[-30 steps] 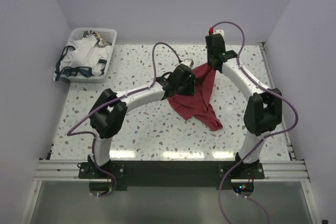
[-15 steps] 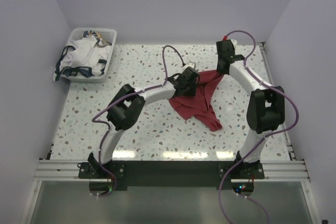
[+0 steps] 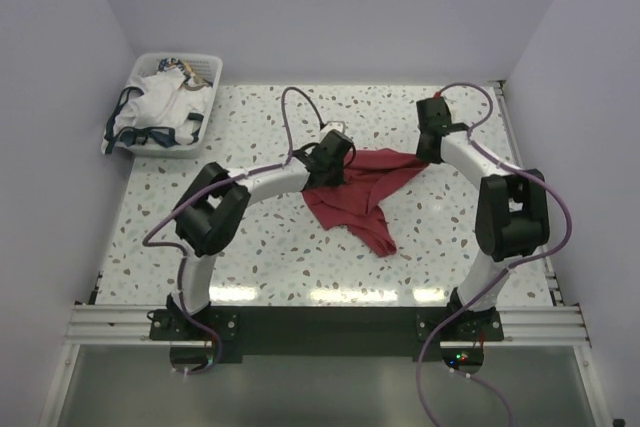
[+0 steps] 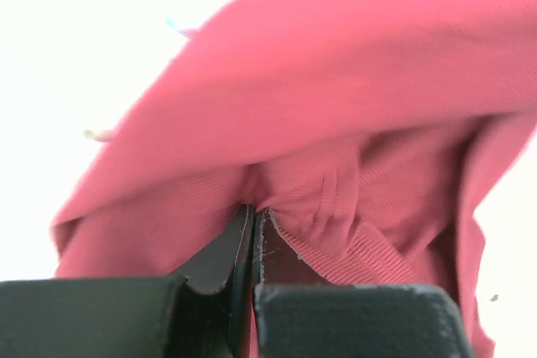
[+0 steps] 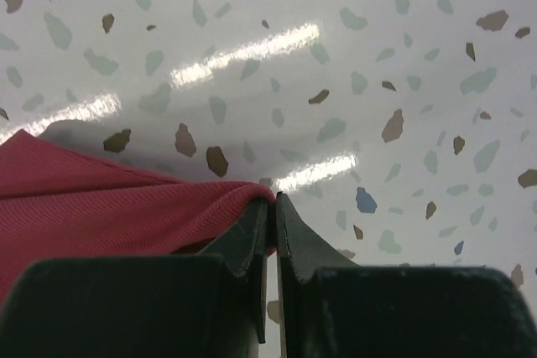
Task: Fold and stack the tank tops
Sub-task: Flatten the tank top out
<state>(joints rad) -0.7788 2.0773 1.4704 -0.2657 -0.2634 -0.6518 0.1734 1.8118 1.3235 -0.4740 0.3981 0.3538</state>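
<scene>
The dark red tank top (image 3: 358,192) hangs stretched between both grippers over the middle of the speckled table (image 3: 260,247), its lower part trailing toward the front. My left gripper (image 3: 328,159) is shut on its left edge; in the left wrist view the red cloth (image 4: 336,123) fills the frame and bunches at the closed gripper (image 4: 253,211). My right gripper (image 3: 428,147) is shut on its right edge, the red hem (image 5: 126,199) pinched at the closed gripper (image 5: 273,200) just above the table. The white tank top (image 3: 160,107) with navy trim lies crumpled in the basket.
A white basket (image 3: 205,67) sits at the table's far left corner. Purple cables (image 3: 300,107) loop over both arms. Walls enclose the table at the back, left and right.
The left gripper has closed on the red tank top's left edge and drawn leftward. The right gripper has lowered and moved right, spreading the cloth between them.
</scene>
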